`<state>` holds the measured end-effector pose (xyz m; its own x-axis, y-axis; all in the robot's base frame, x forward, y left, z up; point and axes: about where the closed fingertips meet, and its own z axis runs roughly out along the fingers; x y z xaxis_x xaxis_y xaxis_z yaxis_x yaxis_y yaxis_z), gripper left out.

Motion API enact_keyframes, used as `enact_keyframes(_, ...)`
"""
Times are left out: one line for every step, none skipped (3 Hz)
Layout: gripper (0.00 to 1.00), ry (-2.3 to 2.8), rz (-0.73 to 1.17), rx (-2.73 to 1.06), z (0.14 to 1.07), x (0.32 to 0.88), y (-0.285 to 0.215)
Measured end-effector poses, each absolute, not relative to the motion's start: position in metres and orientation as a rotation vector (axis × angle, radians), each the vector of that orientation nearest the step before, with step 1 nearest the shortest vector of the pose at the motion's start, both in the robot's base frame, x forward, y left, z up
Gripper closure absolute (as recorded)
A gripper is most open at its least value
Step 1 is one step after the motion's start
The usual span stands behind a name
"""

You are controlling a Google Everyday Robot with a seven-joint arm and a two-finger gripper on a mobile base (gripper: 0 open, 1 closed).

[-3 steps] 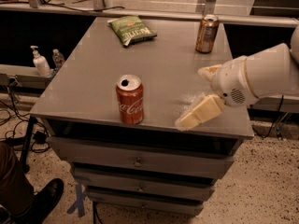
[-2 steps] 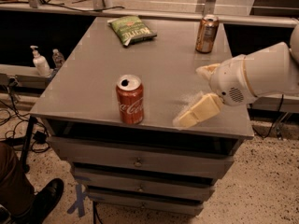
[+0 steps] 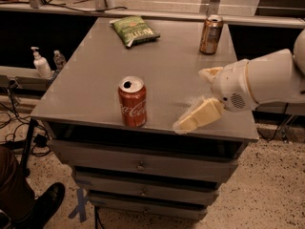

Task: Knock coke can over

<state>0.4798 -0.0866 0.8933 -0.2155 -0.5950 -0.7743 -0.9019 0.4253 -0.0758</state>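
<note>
The coke can (image 3: 132, 102) is red with white script and a silver open top. It stands upright near the front edge of the grey cabinet top (image 3: 162, 66). My gripper (image 3: 190, 99) comes in from the right at can height, a short way to the right of the can and not touching it. It is open, its two cream fingers spread wide; the lower finger (image 3: 198, 116) points toward the can and the upper finger (image 3: 209, 73) is farther back.
A gold-brown can (image 3: 210, 34) stands upright at the back right. A green snack bag (image 3: 135, 30) lies at the back centre. Drawers sit below the top. Bottles (image 3: 42, 63) stand on a ledge at left. A person's shoe (image 3: 40, 206) is at the lower left.
My gripper has edged slightly left toward the coke can. The can has not moved and still stands upright.
</note>
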Motion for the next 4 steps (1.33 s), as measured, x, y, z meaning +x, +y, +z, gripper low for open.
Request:
enact_keyframes(0.0,1.85,0.551,-1.243,0.885,0.489,-0.055)
enact_keyframes(0.0,1.778,0.603,-1.201,0.882,0.501,-0.021)
enact_keyframes(0.0,1.752,0.679,-1.118,0.881,0.513,0.005)
enact_keyframes(0.0,1.758,0.763,-1.04,0.883,0.514,0.02)
